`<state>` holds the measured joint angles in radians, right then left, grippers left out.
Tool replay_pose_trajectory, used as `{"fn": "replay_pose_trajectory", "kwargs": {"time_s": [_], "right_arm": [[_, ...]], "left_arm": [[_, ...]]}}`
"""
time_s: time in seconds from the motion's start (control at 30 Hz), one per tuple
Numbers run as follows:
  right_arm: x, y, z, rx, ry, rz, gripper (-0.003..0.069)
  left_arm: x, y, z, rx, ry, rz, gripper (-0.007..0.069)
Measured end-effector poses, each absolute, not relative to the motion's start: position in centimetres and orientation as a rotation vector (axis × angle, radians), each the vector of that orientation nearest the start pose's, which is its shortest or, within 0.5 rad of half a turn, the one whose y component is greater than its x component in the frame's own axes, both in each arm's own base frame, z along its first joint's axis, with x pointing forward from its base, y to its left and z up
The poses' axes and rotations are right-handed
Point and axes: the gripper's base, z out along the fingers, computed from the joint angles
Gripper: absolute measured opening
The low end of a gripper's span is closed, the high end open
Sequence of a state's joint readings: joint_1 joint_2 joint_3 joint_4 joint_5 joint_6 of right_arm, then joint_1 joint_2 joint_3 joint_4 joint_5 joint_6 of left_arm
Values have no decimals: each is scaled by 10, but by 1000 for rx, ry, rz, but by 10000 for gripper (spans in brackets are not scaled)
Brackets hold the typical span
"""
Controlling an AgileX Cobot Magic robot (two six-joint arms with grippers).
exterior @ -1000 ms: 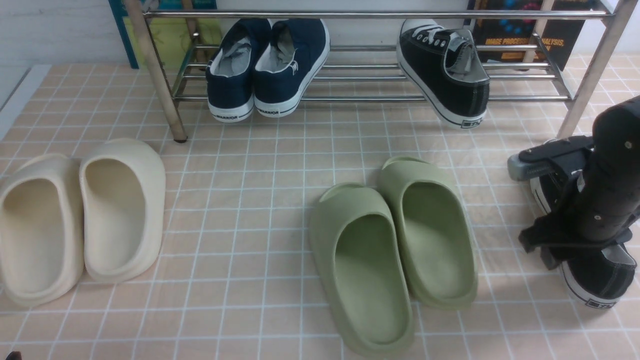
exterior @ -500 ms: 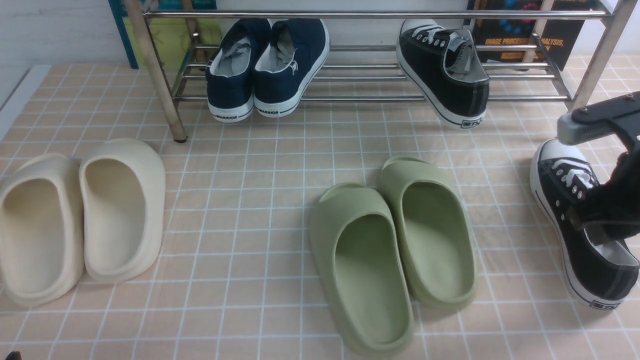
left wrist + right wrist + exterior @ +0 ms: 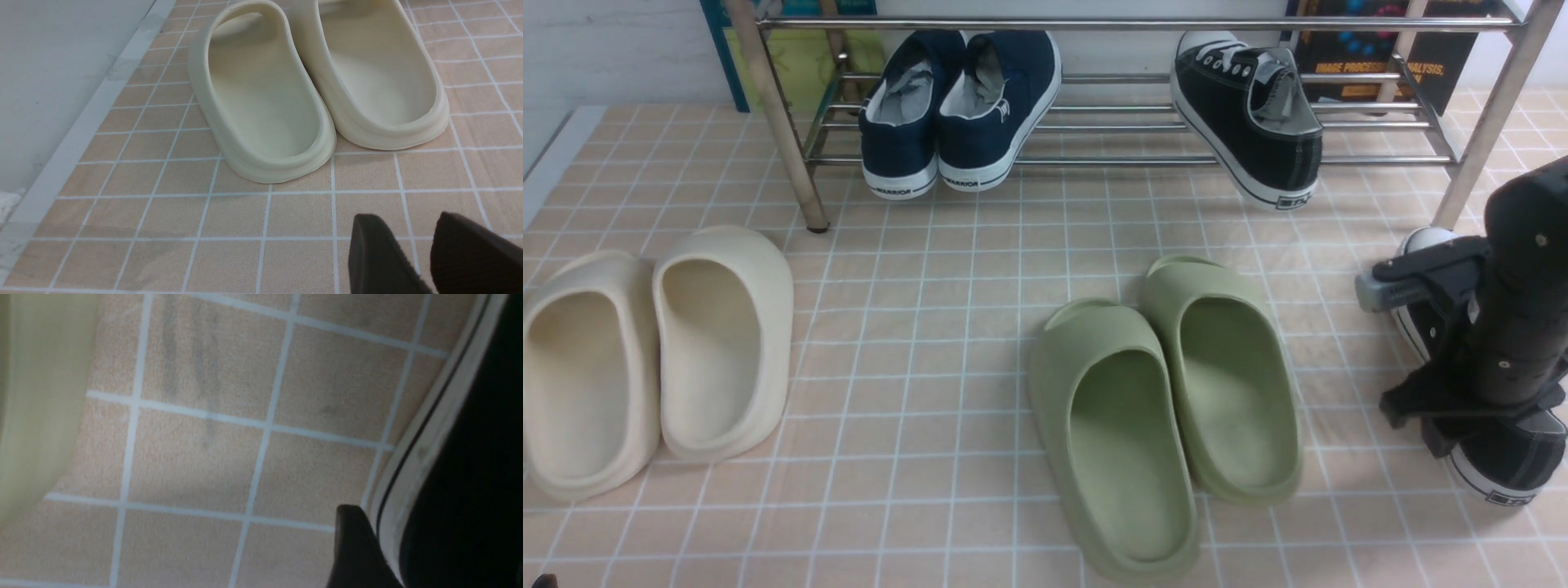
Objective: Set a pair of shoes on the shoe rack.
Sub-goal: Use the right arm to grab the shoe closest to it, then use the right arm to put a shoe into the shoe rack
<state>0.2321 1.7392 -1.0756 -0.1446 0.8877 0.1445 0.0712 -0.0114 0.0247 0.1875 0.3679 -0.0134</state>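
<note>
Step in hand: by my read, this was the pickup of the second shoe. The right pincer (image 3: 1441, 420) was down over the floor sneaker (image 3: 1507, 465), right underneath it.
How to do it well: I'd have wanted the collar wall seated deep between the jaws before any lift. Then a straight rise, so the toe cleared the tiled floor (image 3: 947, 343) before swinging forward.
Right pincer, opening: the wrist view showed one finger (image 3: 351, 547) just outside the white sole wall, touching it or nearly so. The other finger was hidden, probably inside the shoe.
Right pincer, grip: I could not tell whether it had clamped or was merely straddling the wall.
Rack sneaker (image 3: 1250, 114): well ahead of the pincer and off to its left. It sat on the shoe rack (image 3: 1094, 160) with its heel hanging past the front bar.
Landing spot: bare bars lay beside that shoe, on the side nearer the pincer.
Hazard: the green slides (image 3: 1160, 408) lay near the pincer's left, so a low swing could have clipped them.
Left pincer (image 3: 421, 261): jaws apart, nothing between them, hovering over bare tile.
</note>
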Motion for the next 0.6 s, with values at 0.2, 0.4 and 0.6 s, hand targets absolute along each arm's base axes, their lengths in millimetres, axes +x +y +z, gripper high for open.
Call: {"fn": "replay_pose_trajectory", "kwargs": {"time_s": [0.2, 0.4, 0.6], "right_arm": [[311, 63, 197, -276, 2957, -141, 85], [293, 65, 249, -313, 2864, -12, 1], [301, 69, 285, -356, 2734, 18, 1]], "left_arm": [[52, 10, 173, 38, 1864, 224, 239], [52, 10, 173, 38, 1864, 224, 239], [52, 10, 173, 39, 1864, 225, 239]]}}
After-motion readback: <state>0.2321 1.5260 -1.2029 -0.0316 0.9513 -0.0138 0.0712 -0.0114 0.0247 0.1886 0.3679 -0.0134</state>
